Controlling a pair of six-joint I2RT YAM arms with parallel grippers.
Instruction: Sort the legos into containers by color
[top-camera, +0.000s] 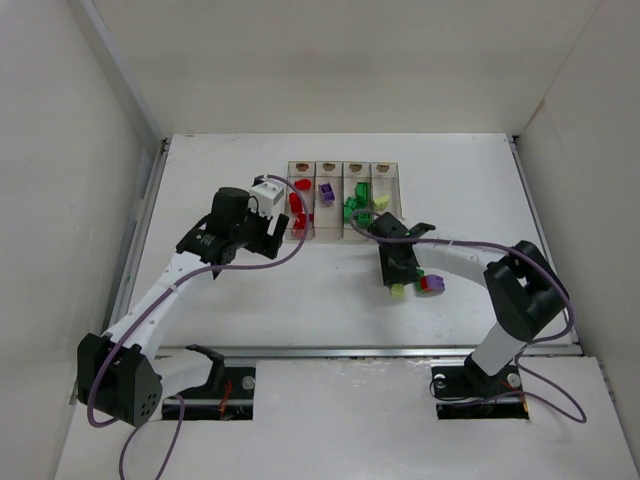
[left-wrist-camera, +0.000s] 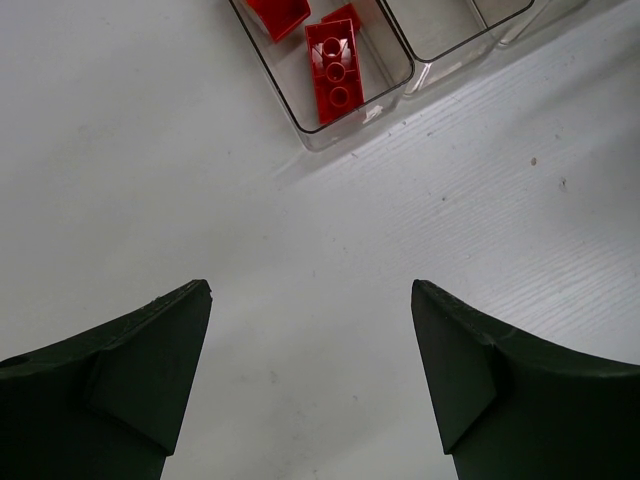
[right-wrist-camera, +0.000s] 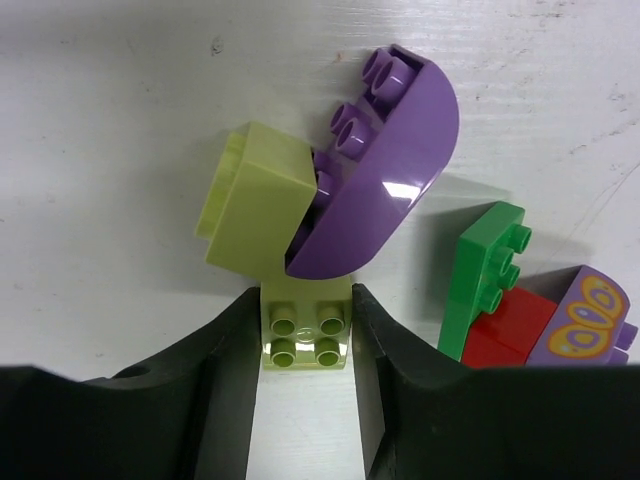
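Right claw (right-wrist-camera: 305, 300) clamped on yellow-green lego (right-wrist-camera: 305, 338), purple lego (right-wrist-camera: 385, 170) just ahead, left claw (left-wrist-camera: 310, 290) spread apart, red legos (left-wrist-camera: 332, 68) in container (left-wrist-camera: 355, 112) ahead.

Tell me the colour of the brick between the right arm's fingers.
Yellow-green, a four-stud brick between the fingers; the right wrist view shows it best.

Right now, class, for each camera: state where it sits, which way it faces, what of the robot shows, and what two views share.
Top external: above and behind the robot, looking down on the table; left arm and right arm show.
Left wrist: on the left arm, facing the table before the containers; its open left pincer shows.
Right wrist: on the right arm, facing the table; right pincer grips a yellow-green brick.
Shared: top external and left wrist both show the red bricks.
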